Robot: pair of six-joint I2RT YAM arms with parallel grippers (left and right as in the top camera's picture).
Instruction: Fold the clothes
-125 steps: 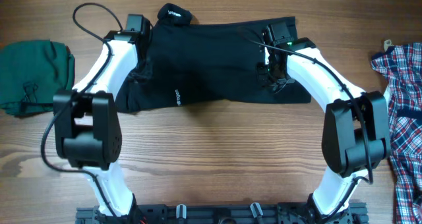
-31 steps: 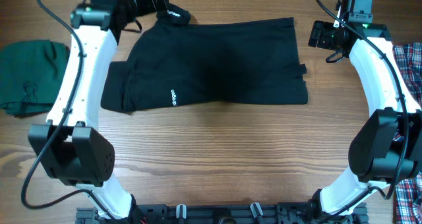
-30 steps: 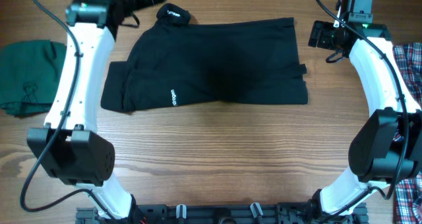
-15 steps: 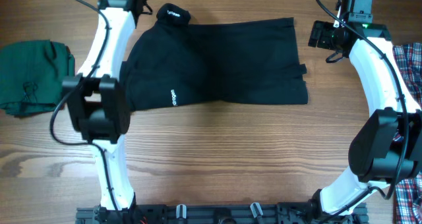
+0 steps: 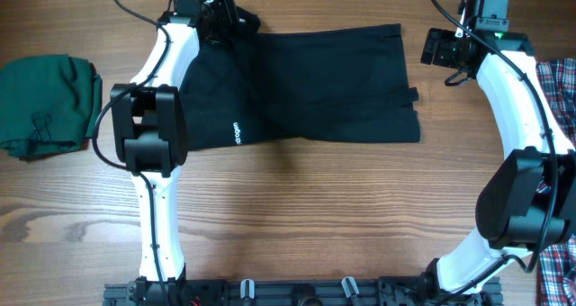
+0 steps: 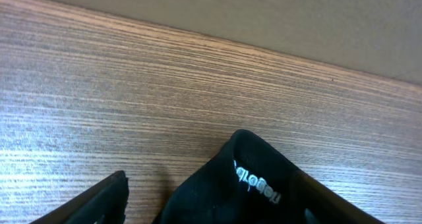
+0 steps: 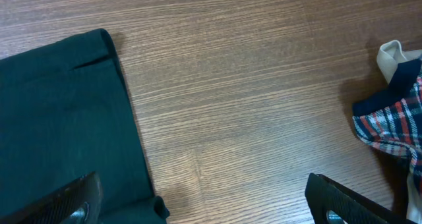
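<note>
The dark green folded garment [image 5: 45,103] lies at the left edge of the table [image 5: 297,216], untouched. Next to it, the left arm has swung in over the last 1 second from the bare wood beyond the black shirt [image 5: 315,81], so the left gripper [image 5: 227,16] now sits over the sleeve at the shirt's far left corner. In the left wrist view its jaws straddle that sleeve, apart and not yet grasping: a strip of wood shows between 1 finger [image 6: 99,197] and the cloth. That reads as lining up a pinch on the sleeve for the next fold, with the grip not made. The shirt itself lies across the far middle of the table as a broad, part-folded band, its outline unchanged in that second. A white print shows on the sleeve; its lettering runs at an angle and is too blurred to read. A small white chest logo [image 5: 238,131] faces the near edge, also too small to read. Further right, the right gripper [image 5: 441,52] has lifted away and opened, jaws wide, above bare wood just beside the shirt's right edge. The plaid shirt [image 5: 562,81] lies at the far right.
</note>
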